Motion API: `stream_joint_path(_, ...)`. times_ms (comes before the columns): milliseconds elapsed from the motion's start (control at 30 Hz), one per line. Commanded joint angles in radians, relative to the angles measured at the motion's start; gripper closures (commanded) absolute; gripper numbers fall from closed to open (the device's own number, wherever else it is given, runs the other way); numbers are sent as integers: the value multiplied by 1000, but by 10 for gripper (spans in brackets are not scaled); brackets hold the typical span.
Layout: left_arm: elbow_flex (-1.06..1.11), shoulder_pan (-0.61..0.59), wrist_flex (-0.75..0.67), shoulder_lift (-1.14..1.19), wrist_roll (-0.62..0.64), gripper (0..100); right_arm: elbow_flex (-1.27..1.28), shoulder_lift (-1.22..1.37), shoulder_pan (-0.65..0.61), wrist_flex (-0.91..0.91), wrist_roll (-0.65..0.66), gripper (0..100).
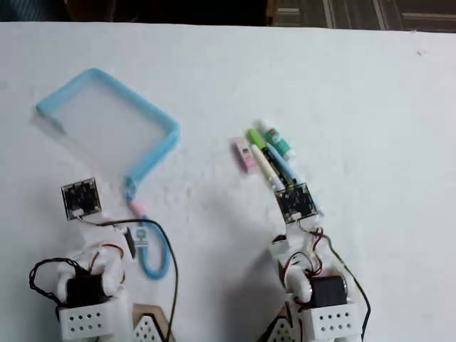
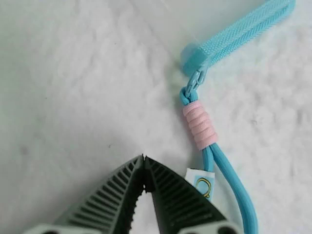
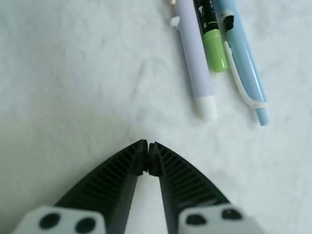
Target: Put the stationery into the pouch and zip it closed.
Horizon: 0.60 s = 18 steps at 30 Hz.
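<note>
High: fixed overhead, looking down my table [image 1: 370, 78]; my arms at 6 o'clock.
Left wrist: close above my left gripper [image 2: 144, 158], facing the cord [image 2: 200, 124].
Right wrist: close above my right gripper [image 3: 147, 145], facing the pens [image 3: 196, 58].
Shared: cord, pens, with high.

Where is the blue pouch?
In the high view, the pouch lies left of the pens, its cord trailing beside the left claw.

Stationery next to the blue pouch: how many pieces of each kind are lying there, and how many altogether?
Pens: 2, a pale lilac pen and a light blue pen
Green marker: 1
Pink eraser: 1
Green-and-white stick, exact kind unclear: 1
Total: 5
</note>
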Motion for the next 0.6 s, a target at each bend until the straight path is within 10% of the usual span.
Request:
stream_joint_path(0, -3, 8, -6, -2, 8, 975, 9, -12, 1, 4, 2, 978)
stream_joint_path(567, -3, 8, -6, -1, 8, 975, -49, -12, 8, 4, 3, 981)
